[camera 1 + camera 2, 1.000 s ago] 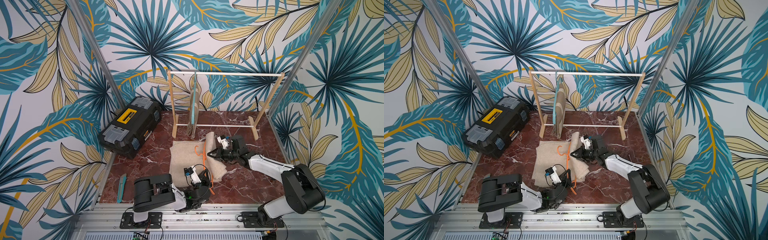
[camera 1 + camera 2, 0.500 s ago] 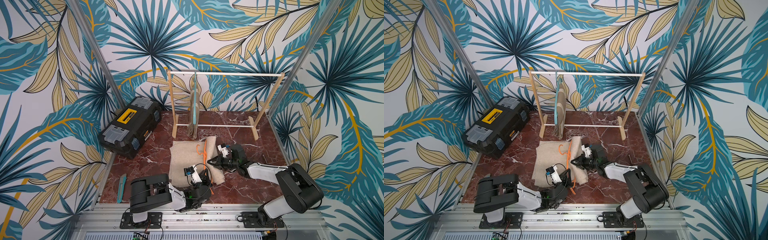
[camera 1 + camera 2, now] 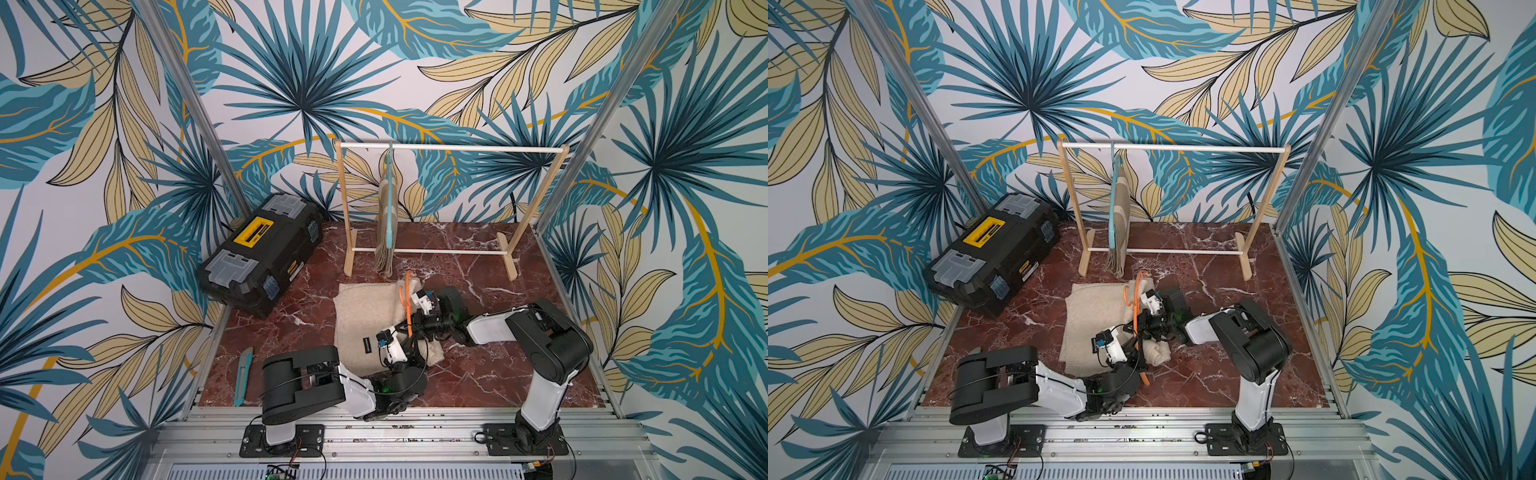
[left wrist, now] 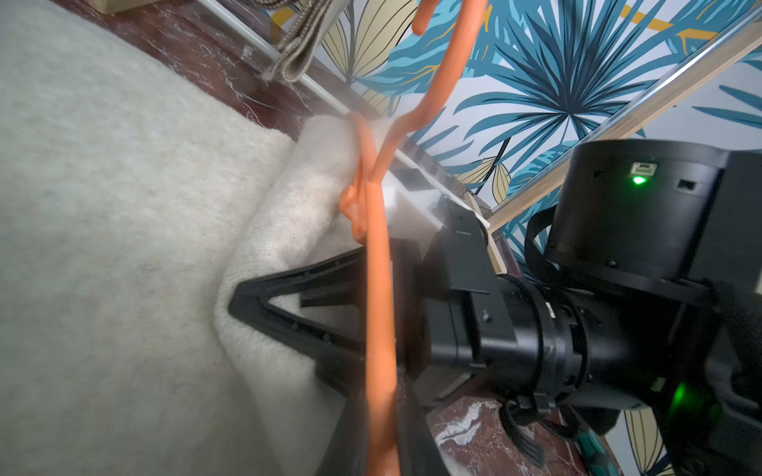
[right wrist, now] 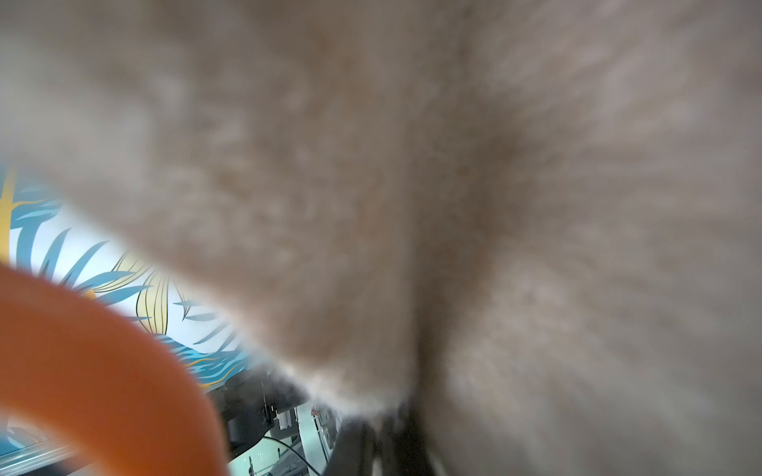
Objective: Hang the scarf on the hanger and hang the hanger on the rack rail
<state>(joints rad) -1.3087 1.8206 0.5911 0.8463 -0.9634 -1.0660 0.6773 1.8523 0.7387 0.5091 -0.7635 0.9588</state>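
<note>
Orange hanger (image 4: 377, 288) in left gripper (image 3: 409, 348); low right gripper (image 4: 235, 301) seemingly pinches scarf (image 3: 365, 316).

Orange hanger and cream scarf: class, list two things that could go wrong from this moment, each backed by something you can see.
1. The right hand pinches only a fold of the scarf. The thick cloth may slip free if it is pulled past the orange hanger.
2. The left hand holds the hanger by one thin bar. Drag from the scarf, which mostly lies on the table, could twist the hanger in that grip.
</note>
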